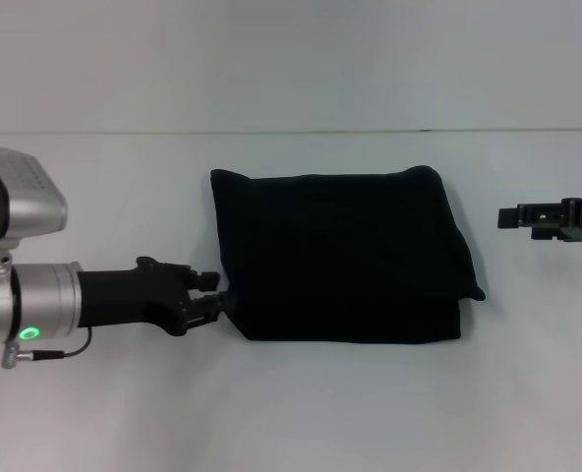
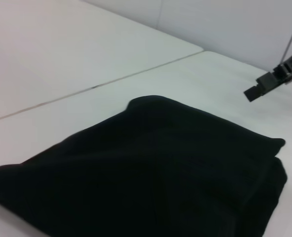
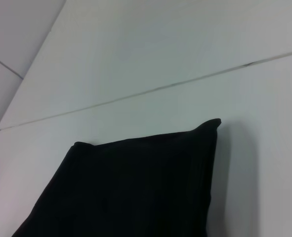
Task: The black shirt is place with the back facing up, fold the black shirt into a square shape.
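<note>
left gripper (narrowly parted) at folded black shirt edge

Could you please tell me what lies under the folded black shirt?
The folded black fabric shirt rests on the plain white table; whatever might sit beneath or inside its layers is covered.

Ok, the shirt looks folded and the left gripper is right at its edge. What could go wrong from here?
1. The left gripper sits at the near left corner of the black shirt; if fabric is caught there, pulling away could drag the fold open.
2. The shirt's right edge shows loose stacked layers bulging outward, so any tug may spoil the square.
3. The right gripper hovers clear to the right, so nothing pins the shirt down.
</note>
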You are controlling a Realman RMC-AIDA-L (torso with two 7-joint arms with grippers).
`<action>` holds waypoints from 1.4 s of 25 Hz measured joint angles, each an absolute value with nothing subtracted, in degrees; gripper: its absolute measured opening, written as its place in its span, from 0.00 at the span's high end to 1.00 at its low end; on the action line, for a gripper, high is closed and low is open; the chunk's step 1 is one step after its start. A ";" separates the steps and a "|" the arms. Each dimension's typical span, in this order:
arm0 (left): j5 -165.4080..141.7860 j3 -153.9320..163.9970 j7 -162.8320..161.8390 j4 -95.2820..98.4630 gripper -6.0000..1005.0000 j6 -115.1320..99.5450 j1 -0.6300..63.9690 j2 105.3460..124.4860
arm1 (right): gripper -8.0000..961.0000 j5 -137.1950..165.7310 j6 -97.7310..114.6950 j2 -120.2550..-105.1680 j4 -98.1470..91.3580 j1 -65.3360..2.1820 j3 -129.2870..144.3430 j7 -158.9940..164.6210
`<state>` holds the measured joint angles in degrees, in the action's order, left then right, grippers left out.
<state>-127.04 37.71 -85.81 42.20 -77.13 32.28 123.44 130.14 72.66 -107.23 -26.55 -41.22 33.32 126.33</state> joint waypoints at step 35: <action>-111.14 31.43 -86.39 44.24 0.35 -86.60 33.22 123.68 | 0.33 127.96 76.11 -106.76 -27.39 -39.06 30.25 119.57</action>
